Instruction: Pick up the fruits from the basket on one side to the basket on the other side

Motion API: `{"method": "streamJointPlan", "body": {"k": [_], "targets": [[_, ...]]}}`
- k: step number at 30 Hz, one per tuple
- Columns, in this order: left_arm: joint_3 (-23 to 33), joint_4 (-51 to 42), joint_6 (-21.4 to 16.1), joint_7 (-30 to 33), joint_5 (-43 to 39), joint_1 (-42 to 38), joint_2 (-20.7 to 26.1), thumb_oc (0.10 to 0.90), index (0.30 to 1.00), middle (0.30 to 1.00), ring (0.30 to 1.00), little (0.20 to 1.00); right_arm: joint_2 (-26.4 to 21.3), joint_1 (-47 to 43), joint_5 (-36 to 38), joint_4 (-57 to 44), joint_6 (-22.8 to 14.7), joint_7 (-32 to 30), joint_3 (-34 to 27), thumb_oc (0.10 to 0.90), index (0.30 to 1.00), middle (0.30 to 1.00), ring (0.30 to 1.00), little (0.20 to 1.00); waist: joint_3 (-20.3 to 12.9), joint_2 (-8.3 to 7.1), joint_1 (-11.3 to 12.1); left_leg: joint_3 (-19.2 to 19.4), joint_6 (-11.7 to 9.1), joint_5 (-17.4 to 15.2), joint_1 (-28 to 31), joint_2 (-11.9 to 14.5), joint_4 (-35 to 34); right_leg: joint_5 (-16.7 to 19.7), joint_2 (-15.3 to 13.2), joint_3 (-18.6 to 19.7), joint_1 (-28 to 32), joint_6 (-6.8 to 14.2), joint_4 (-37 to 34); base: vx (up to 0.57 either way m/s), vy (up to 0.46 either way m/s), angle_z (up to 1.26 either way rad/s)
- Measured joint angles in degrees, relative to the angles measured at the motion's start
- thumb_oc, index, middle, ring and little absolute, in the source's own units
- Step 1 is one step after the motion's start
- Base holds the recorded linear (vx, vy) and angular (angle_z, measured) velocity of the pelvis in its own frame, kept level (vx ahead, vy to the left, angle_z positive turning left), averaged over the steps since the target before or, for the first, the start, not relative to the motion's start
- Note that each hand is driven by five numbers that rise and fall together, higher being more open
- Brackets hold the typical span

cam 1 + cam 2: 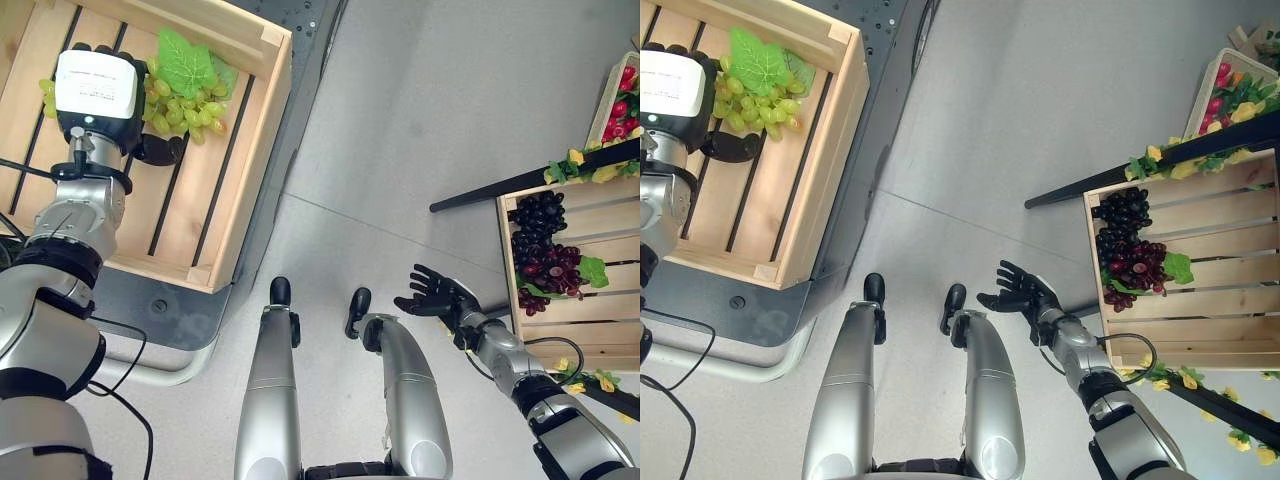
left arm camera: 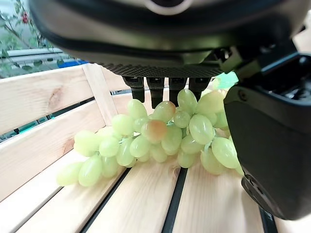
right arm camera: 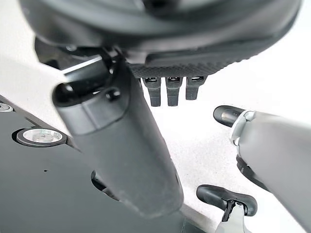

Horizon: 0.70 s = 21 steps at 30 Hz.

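Note:
A bunch of green grapes [image 1: 185, 105] with a green leaf lies on the slats of the wooden crate [image 1: 255, 150] at the left. My left hand [image 1: 95, 90] hovers in that crate right beside the bunch, open. In the left wrist view its fingers [image 2: 153, 90] reach straight over the grapes [image 2: 160, 141] and the thumb [image 2: 272, 145] stands beside them, not closed round them. My right hand [image 1: 435, 292] hangs open over the floor, fingers spread, left of the right crate [image 1: 590, 320]. That crate holds dark purple and red grapes [image 1: 545, 250].
The left crate sits on a dark platform [image 1: 150, 300] with a white rail. A black bar [image 1: 500, 185] trimmed with leaves and yellow flowers runs beside the right crate. Behind it a smaller basket [image 1: 620, 100] holds red fruit. Grey floor lies between the two crates.

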Motion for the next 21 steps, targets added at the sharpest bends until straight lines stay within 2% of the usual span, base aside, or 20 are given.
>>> {"method": "streamJointPlan", "body": {"k": [7,14,21], "targets": [[-0.11,0.15,-3.86,-1.59,-1.14,-1.17,0.50,0.800,0.900,0.900,0.900,0.900,0.00,0.36,-0.11,0.10,-0.57,0.00,0.00,0.800,0.900,0.900,0.900,0.900,-0.01,-0.01,-0.12,0.00,0.03,-0.02,-0.09,-0.05,-0.34,0.04,-0.03,-0.04,0.00,0.07,-0.43,0.00,0.000,0.00],[-4.30,0.16,-6.88,-2.34,0.34,-4.22,1.09,0.800,0.900,0.900,0.900,0.900,0.04,0.56,-0.10,0.02,-1.10,0.00,0.01,0.800,0.900,0.900,0.900,0.900,-0.01,-0.02,-0.32,0.00,0.12,-0.03,-0.47,-0.12,-0.51,0.13,-0.08,-0.20,-0.08,0.23,-0.86,0.00,0.003,0.01],[-8.91,-1.79,-13.30,-4.20,5.77,-7.69,3.58,0.800,0.900,0.900,0.900,0.900,0.03,0.58,-0.12,0.03,-1.11,-0.01,0.00,0.800,0.900,0.900,0.900,0.900,-0.01,-0.02,-0.68,1.37,0.50,0.03,-0.97,0.03,-0.97,0.16,-0.54,0.23,-0.95,0.34,-0.87,0.00,0.012,0.01]]}}
